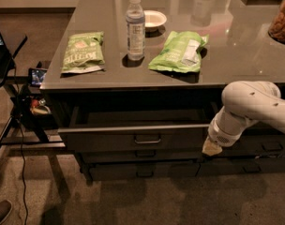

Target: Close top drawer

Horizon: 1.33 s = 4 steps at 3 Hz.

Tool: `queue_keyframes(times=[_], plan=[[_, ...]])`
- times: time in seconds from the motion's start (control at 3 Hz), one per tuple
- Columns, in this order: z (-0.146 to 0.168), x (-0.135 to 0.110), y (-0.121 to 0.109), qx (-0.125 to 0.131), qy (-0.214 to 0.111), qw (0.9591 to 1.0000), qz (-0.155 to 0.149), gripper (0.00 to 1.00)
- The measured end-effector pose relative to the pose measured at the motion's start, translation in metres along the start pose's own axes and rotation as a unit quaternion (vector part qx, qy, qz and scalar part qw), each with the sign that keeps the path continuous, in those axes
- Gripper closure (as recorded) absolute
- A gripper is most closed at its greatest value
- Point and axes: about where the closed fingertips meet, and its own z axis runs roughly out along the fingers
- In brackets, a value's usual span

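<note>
The top drawer (133, 138) is pulled out from under the grey tabletop. It has a dark-grey front panel and a small metal bar handle (147, 139) at its centre, and its dark inside shows above the panel. My white arm (248, 104) comes in from the right. My gripper (211, 147) points down and sits against the right end of the drawer's front panel.
On the tabletop (236, 55) lie two green chip bags (82, 51) (179, 51), a water bottle (135, 27) and a small white bowl (154, 18). Two shallower drawers (145, 170) sit below. A stand with cables (20, 121) is at the left.
</note>
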Motion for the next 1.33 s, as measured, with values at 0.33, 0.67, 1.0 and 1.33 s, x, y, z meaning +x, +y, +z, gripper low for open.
queue_keyframes(times=[0.33, 0.67, 1.0, 1.33], plan=[[0.001, -0.012, -0.017, 0.008, 0.001, 1.0000, -0.001, 1.00], [0.000, -0.018, -0.031, 0.014, 0.003, 0.9999, -0.001, 1.00], [-0.001, -0.028, -0.041, 0.019, 0.004, 0.9998, -0.003, 1.00], [-0.001, -0.032, -0.047, 0.020, 0.005, 0.9997, -0.010, 1.00]])
